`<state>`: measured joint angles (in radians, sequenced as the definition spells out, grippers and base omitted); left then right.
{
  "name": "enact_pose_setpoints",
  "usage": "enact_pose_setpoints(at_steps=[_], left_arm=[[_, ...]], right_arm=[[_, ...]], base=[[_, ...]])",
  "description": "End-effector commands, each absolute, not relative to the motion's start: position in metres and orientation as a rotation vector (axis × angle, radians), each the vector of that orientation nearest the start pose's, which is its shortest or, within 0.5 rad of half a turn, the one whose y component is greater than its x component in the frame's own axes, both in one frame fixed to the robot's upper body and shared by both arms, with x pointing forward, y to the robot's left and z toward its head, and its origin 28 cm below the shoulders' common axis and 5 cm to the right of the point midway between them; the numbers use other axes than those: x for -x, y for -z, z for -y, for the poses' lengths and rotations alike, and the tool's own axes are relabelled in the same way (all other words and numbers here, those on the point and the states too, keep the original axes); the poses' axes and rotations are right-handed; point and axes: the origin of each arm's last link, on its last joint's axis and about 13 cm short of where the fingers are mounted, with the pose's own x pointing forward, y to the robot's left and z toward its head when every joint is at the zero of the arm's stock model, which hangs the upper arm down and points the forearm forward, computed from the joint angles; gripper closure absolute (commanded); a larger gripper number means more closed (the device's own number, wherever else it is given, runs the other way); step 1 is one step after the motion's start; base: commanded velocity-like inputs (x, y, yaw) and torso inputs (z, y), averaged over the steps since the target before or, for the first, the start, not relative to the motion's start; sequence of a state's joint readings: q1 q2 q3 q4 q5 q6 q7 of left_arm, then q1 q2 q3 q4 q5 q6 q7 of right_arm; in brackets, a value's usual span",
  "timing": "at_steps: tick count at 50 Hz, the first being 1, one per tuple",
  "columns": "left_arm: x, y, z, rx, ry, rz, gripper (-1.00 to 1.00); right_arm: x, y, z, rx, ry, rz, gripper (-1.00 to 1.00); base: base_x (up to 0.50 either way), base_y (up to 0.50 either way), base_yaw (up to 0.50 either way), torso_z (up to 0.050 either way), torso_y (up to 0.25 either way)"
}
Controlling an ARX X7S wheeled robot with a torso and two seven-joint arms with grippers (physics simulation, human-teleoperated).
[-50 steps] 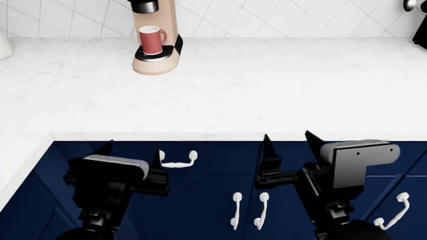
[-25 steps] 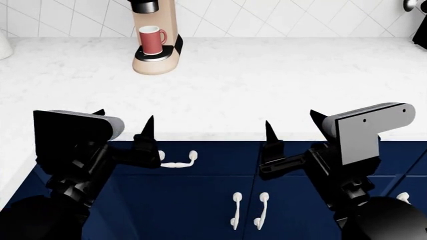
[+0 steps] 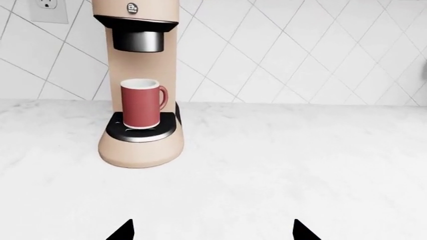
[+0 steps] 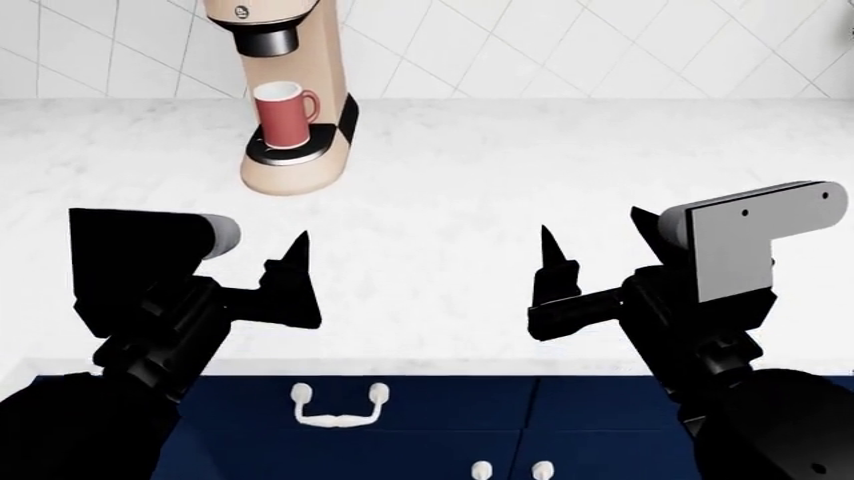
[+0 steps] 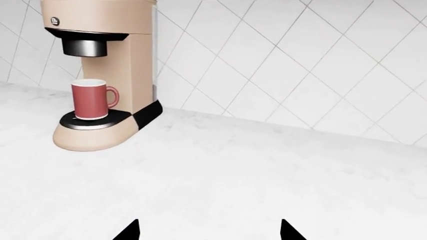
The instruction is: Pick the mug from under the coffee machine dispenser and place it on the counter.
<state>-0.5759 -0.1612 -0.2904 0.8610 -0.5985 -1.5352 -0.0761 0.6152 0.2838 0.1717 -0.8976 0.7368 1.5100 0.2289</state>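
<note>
The dark-red mug [image 4: 280,112] stands upright on the black round drip tray [image 4: 296,150] of the beige machine, right under the black dispenser nozzle [image 4: 267,40], at the back left of the white counter [image 4: 441,200]. Its handle points right. My left gripper [image 4: 260,262] is open and empty, low over the counter's front part, well short of the mug. My right gripper [image 4: 594,225] is open and empty to its right. The left wrist view shows the mug [image 3: 140,103], the nozzle [image 3: 138,41] and the open gripper [image 3: 212,227]. The right wrist view shows the mug [image 5: 91,98] and the open gripper [image 5: 209,227].
A white tiled wall [image 4: 561,45] closes the back of the counter. A power outlet [image 3: 50,10] sits on the wall left of the machine. Navy-blue cabinets with white handles [image 4: 340,405] lie below the counter's front edge.
Both grippers have risen from in front of the cabinets to above the counter's front part. The head view has shifted, so the machine and mug sit lower in it. The mug has not moved.
</note>
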Motion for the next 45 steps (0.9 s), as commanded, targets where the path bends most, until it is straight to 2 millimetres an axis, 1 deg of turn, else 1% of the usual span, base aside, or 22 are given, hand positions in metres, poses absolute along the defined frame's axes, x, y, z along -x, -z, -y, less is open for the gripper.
enact_pose_setpoints(at_steps=[1,5,8,13,29,34,35,37,39,45], left_arm=[[-0.210,-0.205,-0.237,0.095,0.181,-0.074,-1.00],[-0.212,-0.206,-0.238,0.083,0.148,-0.079,-1.00],[-0.208,-0.204,-0.235,0.073,0.147,-0.080,-1.00],[-0.209,-0.204,-0.235,0.063,0.134,-0.083,-1.00],[-0.202,-0.207,-0.237,0.059,0.124,-0.070,-1.00],[-0.202,-0.206,-0.239,0.047,0.109,-0.071,-1.00],[-0.202,-0.205,-0.240,0.053,0.107,-0.074,-1.00],[-0.202,-0.200,-0.240,0.051,0.100,-0.089,-1.00],[-0.205,-0.201,-0.241,0.050,0.093,-0.087,-1.00],[-0.219,-0.197,-0.245,0.051,0.064,-0.094,-1.00]], right_arm=[[-0.203,-0.223,0.124,0.101,-0.195,-0.009,-1.00],[-0.198,-0.223,0.127,0.082,-0.197,-0.006,-1.00],[-0.194,-0.224,0.128,0.076,-0.194,-0.003,-1.00],[-0.192,-0.224,0.128,0.081,-0.190,-0.009,-1.00],[-0.181,-0.226,0.125,0.094,-0.197,-0.008,-1.00],[-0.179,-0.224,0.126,0.100,-0.209,-0.028,-1.00],[-0.178,-0.223,0.125,0.130,-0.217,-0.034,-1.00],[-0.177,-0.222,0.124,0.114,-0.219,-0.040,-1.00],[-0.176,-0.221,0.125,0.109,-0.216,-0.048,-1.00],[-0.176,-0.218,0.125,0.094,-0.213,-0.048,-1.00]], base=[[0.50,0.00,0.00,0.049,0.021],[0.50,0.00,0.00,0.049,0.021],[0.50,0.00,0.00,0.049,0.022],[0.50,0.00,0.00,0.047,0.021],[0.50,0.00,0.00,0.044,0.021],[0.00,0.00,0.00,0.044,0.021],[0.00,0.00,0.00,0.043,0.021],[0.00,0.00,0.00,0.043,0.022],[0.00,0.00,0.00,0.043,0.021],[0.00,0.00,0.00,0.041,0.021]])
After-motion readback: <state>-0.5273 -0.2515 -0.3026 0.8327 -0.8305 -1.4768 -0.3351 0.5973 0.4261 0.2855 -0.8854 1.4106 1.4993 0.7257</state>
